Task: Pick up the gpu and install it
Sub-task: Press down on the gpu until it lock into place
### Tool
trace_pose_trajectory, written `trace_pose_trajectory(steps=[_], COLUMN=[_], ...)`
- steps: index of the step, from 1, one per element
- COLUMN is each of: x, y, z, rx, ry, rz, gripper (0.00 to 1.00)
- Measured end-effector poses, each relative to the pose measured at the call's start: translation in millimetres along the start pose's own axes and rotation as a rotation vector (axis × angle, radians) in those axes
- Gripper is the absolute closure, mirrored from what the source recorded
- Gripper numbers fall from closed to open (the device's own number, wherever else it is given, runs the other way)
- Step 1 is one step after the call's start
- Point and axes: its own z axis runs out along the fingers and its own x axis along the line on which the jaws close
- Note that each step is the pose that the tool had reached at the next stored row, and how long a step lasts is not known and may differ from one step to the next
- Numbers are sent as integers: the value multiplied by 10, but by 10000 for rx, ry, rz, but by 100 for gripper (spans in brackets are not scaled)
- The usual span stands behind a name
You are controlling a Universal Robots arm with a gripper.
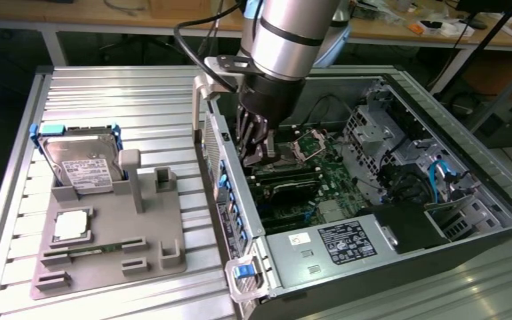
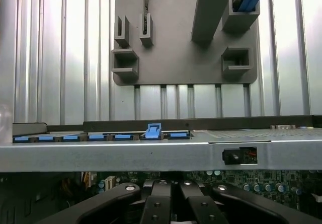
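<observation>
1. Black gripper (image 1: 261,159), exterior view: it is down inside the open computer case (image 1: 434,100), near the case wall on the exterior view's left, fingers drawn together. The gpu (image 1: 285,183) sits on the motherboard (image 1: 332,170) just beneath the fingertips; I cannot tell if they touch. The grey holder tray (image 1: 105,257) lies on the ribbed table (image 1: 131,100) beside the case.
2. Wrist view: the gripper (image 2: 171,209) has its fingers closed side by side over the motherboard (image 2: 241,186), behind the case wall (image 2: 151,153).

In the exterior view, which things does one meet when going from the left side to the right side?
Silver hard drive with white label standing in the grey plastic holder tray → dark shut gripper inside the open computer case → grey metal drive cage → blue cable.
</observation>
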Motion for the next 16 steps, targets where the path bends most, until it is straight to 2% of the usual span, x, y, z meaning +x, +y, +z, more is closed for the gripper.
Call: trace_pose_trajectory(steps=[4, 8, 11, 12, 14, 16], x=[-5, -7, 0, 7, 16, 32], y=[-5, -22, -36, -39, -71, -122], z=[33, 21, -48, -94, -152, -167], rx=[3, 1, 30, 14, 11, 15], ry=[-58, -71, -109, -85, -84, -75], rz=[-6, -6, -8, -8, -26, -80], gripper=[89, 89, 89, 89, 89, 89])
